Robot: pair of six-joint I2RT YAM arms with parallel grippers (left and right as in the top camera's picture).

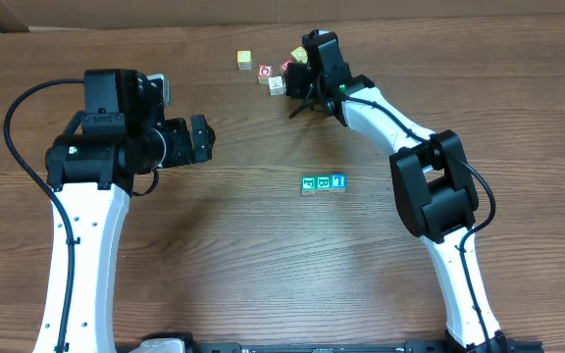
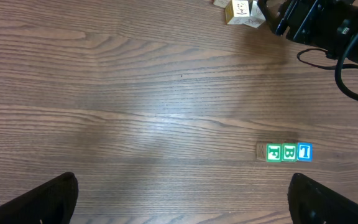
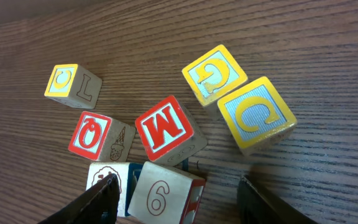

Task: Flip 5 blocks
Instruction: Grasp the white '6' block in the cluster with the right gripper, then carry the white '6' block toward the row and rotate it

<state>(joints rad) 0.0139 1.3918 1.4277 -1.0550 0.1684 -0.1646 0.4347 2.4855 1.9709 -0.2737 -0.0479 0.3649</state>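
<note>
Two green-printed blocks [image 1: 316, 183] and a blue-printed block [image 1: 337, 181] stand in a tight row mid-table, also visible as the green pair [image 2: 281, 152] and the blue one [image 2: 304, 151]. At the far cluster, a whitish block marked "6" [image 3: 166, 193] lies tilted between the fingers of my right gripper [image 3: 176, 200]. That gripper is open, with a gap on the block's right side. A second whitish block with a drawing [image 3: 107, 177] sits just left, partly behind the left finger [image 3: 98, 202]. My left gripper [image 2: 185, 205] hovers wide open over bare wood, holding nothing.
Two yellow-faced cubes [image 3: 215, 73] [image 3: 257, 115], a small yellow one [image 3: 72, 85] and two red-faced cubes [image 3: 166, 129] [image 3: 92, 135] crowd just beyond the right gripper. From above, this cluster [image 1: 275, 71] lies near the table's far edge.
</note>
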